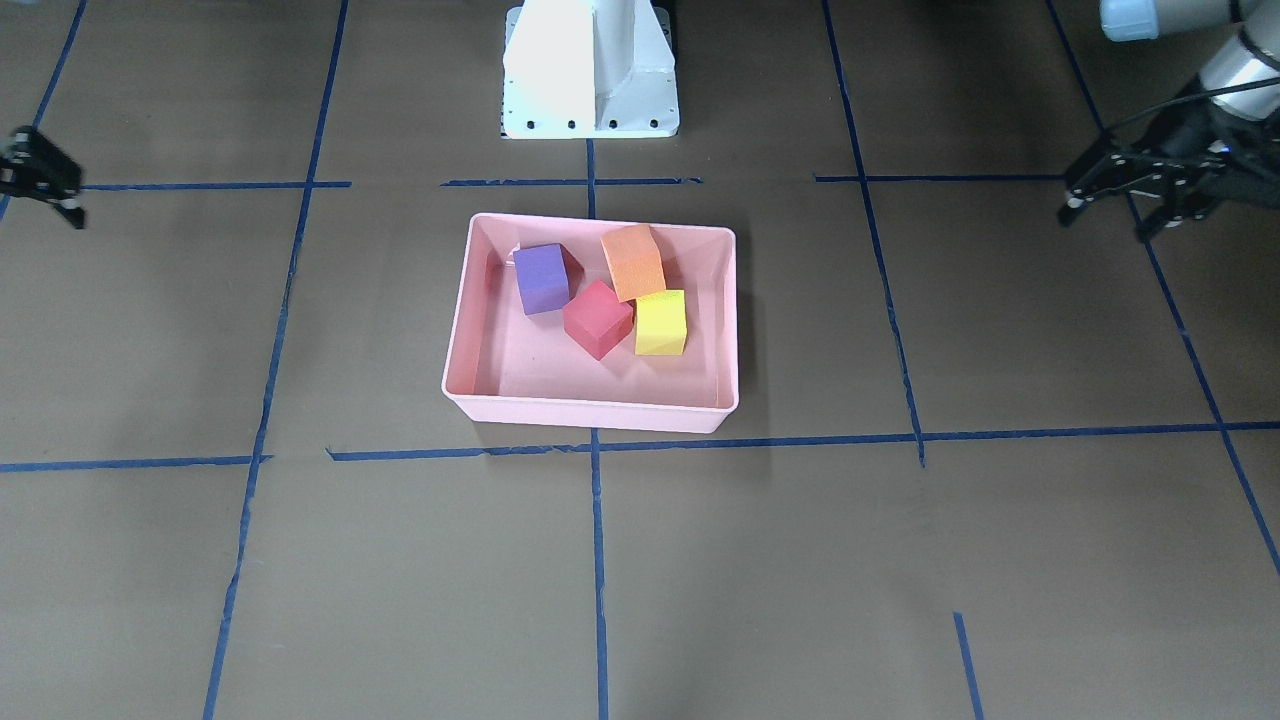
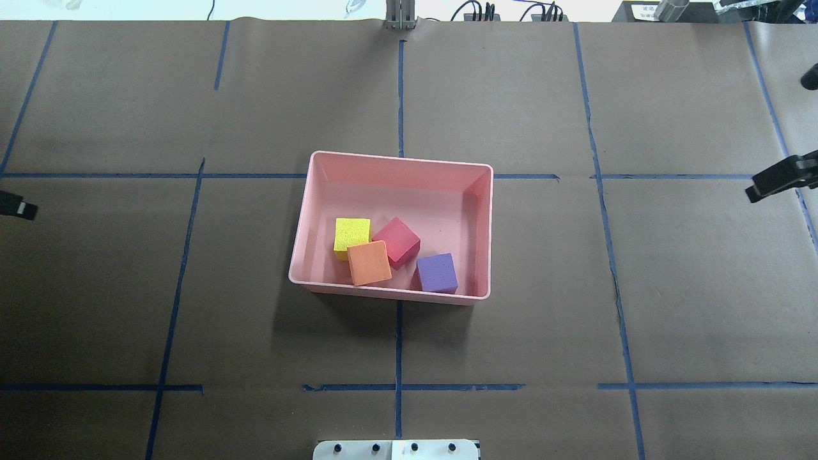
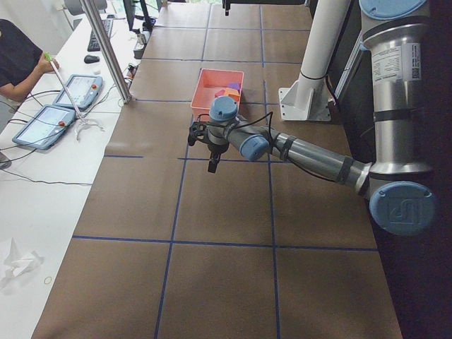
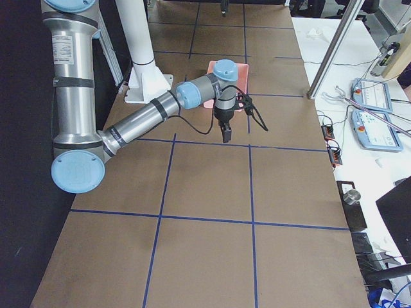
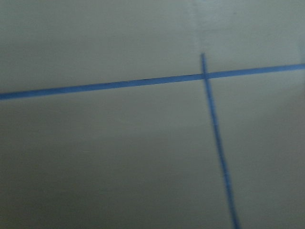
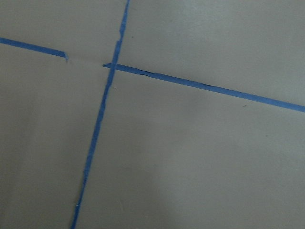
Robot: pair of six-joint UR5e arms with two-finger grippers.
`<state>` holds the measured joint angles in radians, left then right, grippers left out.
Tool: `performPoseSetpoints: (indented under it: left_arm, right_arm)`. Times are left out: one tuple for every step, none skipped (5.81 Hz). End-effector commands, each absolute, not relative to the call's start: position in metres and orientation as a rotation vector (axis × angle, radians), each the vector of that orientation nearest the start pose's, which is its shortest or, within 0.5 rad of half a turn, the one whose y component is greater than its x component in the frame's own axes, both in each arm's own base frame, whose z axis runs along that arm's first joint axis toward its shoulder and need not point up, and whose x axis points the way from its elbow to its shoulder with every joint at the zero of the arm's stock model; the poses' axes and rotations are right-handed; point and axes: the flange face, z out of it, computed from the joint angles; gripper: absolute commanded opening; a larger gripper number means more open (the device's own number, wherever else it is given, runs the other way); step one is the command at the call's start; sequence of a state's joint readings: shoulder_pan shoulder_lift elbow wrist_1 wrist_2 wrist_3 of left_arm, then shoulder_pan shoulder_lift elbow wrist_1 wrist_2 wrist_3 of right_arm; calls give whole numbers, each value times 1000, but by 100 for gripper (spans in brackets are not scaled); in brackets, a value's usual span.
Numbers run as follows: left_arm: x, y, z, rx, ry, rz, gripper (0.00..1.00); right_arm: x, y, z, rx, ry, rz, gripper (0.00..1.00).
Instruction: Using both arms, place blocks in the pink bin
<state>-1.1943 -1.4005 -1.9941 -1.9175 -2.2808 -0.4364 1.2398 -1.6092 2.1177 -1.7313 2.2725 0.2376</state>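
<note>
The pink bin (image 1: pixel 590 410) sits at the table's middle, also in the overhead view (image 2: pixel 396 156). All the blocks lie inside it, bunched at the side nearer the robot: purple (image 1: pixel 541 278), orange (image 1: pixel 633 262), red-pink (image 1: pixel 597 318) and yellow-green (image 1: pixel 661 322). The orange block leans on the yellow-green one. My left gripper (image 1: pixel 1107 222) is open and empty, far out to the bin's side above the table. My right gripper (image 1: pixel 45 200) is at the opposite edge, partly cut off, its visible finger splayed open, and empty. Both wrist views show only paper and tape.
The white pedestal base (image 1: pixel 590 70) stands behind the bin. Blue tape lines (image 1: pixel 598 560) grid the brown paper. A metal post (image 3: pixel 106 49), tablets (image 3: pixel 42 123) and a seated person (image 3: pixel 18 60) are on the white bench past the table's far edge.
</note>
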Motion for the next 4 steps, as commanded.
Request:
performPoseSetpoints:
  left_arm:
    - [0,-433,555,281,728,275,100]
    - [-38,-429,579,233,696,310,100]
    - [-47,-426,588,180,700,292,100]
    - [-49,-418,589,100,738,252,100]
  right_arm:
    - [5,-431,517,123,-747,-257,100]
    - [32,-414,545,116,-740,-258,100]
    - [43,-405,554,111,-739,-242,100]
    - [46,-401,559,106,-739,-242,100]
